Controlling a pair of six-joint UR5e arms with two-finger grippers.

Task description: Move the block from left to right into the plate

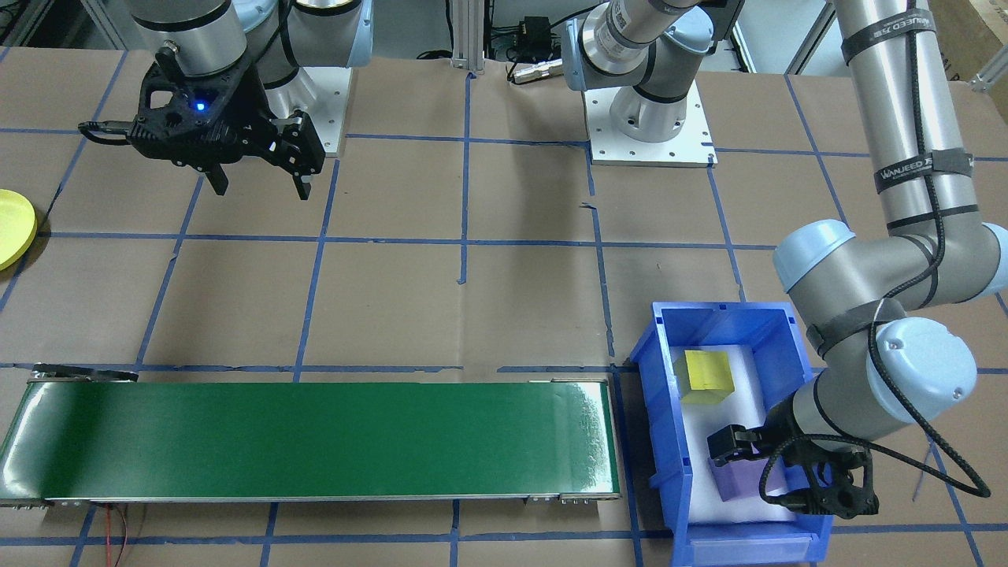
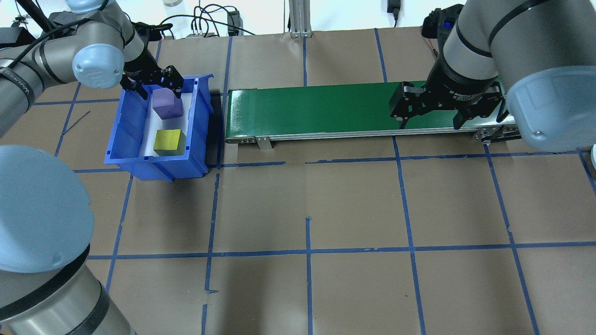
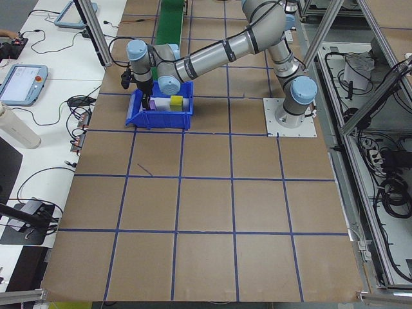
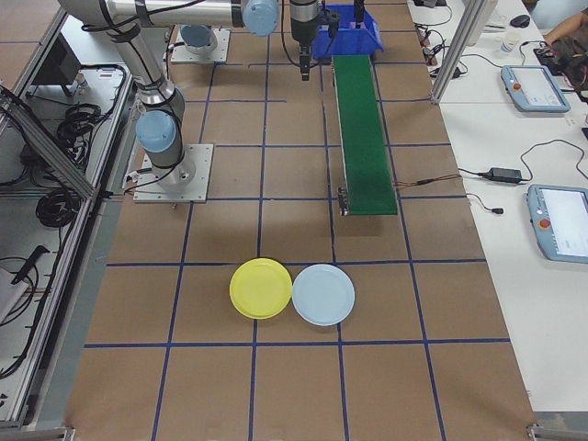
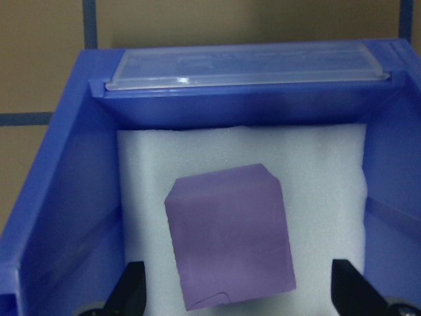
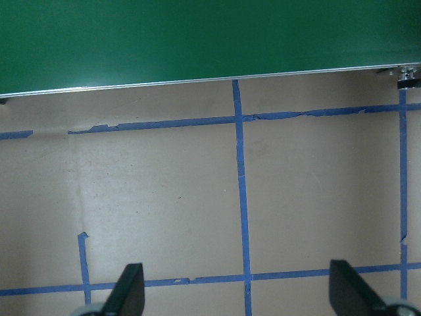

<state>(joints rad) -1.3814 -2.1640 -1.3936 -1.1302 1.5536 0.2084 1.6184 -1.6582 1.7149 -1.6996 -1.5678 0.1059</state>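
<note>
A purple block (image 5: 230, 240) and a yellow block (image 2: 168, 142) lie on white foam inside the blue bin (image 2: 125, 135). My left gripper (image 5: 240, 293) is lowered into the bin and stands open, one finger on each side of the purple block (image 1: 736, 479) with gaps showing on both sides. The yellow block (image 1: 707, 374) sits apart, toward the bin's other end. My right gripper (image 2: 430, 123) hangs open and empty above the tabletop beside the green conveyor belt (image 2: 316, 109). The yellow plate (image 4: 261, 288) lies far off on the robot's right, partly cut off at the edge (image 1: 12, 228) in the front view.
A pale blue plate (image 4: 322, 294) touches the yellow plate's side. The conveyor belt (image 1: 315, 437) runs from next to the bin (image 1: 657, 409) toward the plates. The brown tabletop carries a grid of blue tape. A desk with tablets and cables stands along one side of the table.
</note>
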